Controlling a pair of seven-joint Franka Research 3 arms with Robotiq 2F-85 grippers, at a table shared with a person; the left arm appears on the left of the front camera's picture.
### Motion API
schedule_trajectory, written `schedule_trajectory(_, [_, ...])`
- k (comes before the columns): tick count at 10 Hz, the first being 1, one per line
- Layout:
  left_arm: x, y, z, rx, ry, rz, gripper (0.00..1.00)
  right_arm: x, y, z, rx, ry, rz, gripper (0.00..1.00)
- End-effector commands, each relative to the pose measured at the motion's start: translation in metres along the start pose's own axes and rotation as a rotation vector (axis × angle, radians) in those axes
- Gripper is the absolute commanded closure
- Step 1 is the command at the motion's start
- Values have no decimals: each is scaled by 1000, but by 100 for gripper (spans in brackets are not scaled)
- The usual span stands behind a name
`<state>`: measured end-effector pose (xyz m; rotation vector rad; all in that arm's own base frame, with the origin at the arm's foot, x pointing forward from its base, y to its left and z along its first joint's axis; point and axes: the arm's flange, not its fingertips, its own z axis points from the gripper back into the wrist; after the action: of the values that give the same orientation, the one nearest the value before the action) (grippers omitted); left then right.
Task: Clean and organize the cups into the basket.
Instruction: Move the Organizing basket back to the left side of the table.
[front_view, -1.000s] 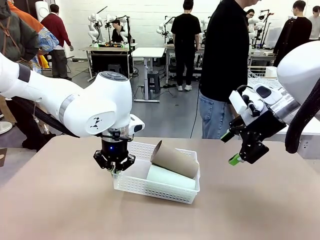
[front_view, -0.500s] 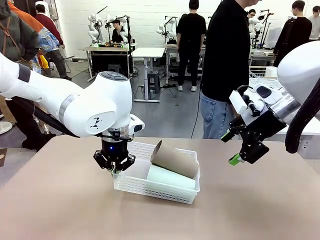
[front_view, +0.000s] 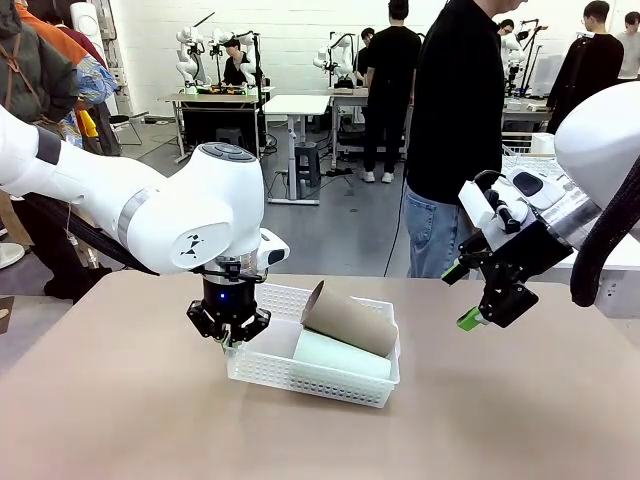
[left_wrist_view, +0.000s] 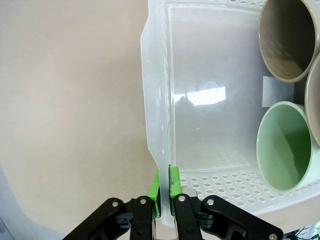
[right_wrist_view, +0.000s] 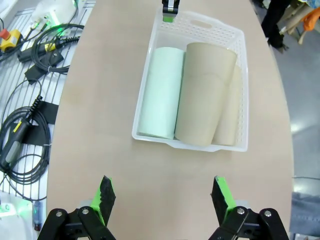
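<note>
1. The left gripper (left_wrist_view: 164, 187) had its jaws pinched tight on the basket's (left_wrist_view: 156, 90) rim wall at the short end, one green pad on each side of the thin plastic; in the front view it came straight down onto that end (front_view: 229, 333).
2. The right gripper (right_wrist_view: 163, 196) had its jaws spread wide and empty, hanging above the table, well apart from the basket (front_view: 488, 310).
3. The basket (right_wrist_view: 240, 95) sat on the tan table (front_view: 120, 420), roughly mid-table, long side toward the robot.
4. The mint cup (right_wrist_view: 161, 92) lay on its side inside the basket, along one long wall.
5. The tan cup (right_wrist_view: 205, 100) lay beside it; the wrist views suggested a second tan cup (right_wrist_view: 229, 120) tucked partly under it by the far wall, though I couldn't be sure. The top tan cup rode higher, its mouth poking over the rim (front_view: 345, 318).
6. Judged stage: cups were already in, and the left arm looked set to drag or reposition the basket.
7. Risk: the pinch was on one thin, flexible wall only, so a pull could flex or tilt the basket or slip off.
8. Risk: a quick tug could roll the raised tan cup over the rim, since nothing braced it.
9. Risk: lifting from one end would tip the cups toward the far end.
10. A person (front_view: 455, 120) stood at the far edge, hands not reaching in.
</note>
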<state>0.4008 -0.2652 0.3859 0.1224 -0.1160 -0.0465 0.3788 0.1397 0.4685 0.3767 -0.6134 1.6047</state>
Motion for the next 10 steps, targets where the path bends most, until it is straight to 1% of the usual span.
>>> schedule_trajectory(1, [0,2,1,5,-10,-4,100,0,0,0,0,0,0,0])
schedule_trajectory(2, [0,2,1,5,-10,-4,100,-16,-6,6,118,-96,-236,0])
schedule_trajectory(3, [0,2,1,5,-10,-4,100,-30,-5,15,217,-149,-428,0])
schedule_trajectory(4, [0,2,1,5,-10,-4,100,-45,-3,29,331,-201,-590,0])
schedule_trajectory(5, [0,2,1,5,-10,-4,100,-70,-4,43,463,-301,-809,0])
schedule_trajectory(6, [0,2,1,5,-10,-4,100,-91,-1,56,611,-380,-932,0])
schedule_trajectory(7, [0,2,1,5,-10,-4,100,-113,0,71,670,-493,-1029,0])
schedule_trajectory(8, [0,2,1,5,-10,-4,100,-138,3,82,670,-610,-1113,0])
schedule_trajectory(9, [0,2,1,5,-10,-4,100,-167,6,87,643,-760,-1180,0])
schedule_trajectory(10, [0,2,1,5,-10,-4,100,-202,12,91,569,-905,-1233,0])
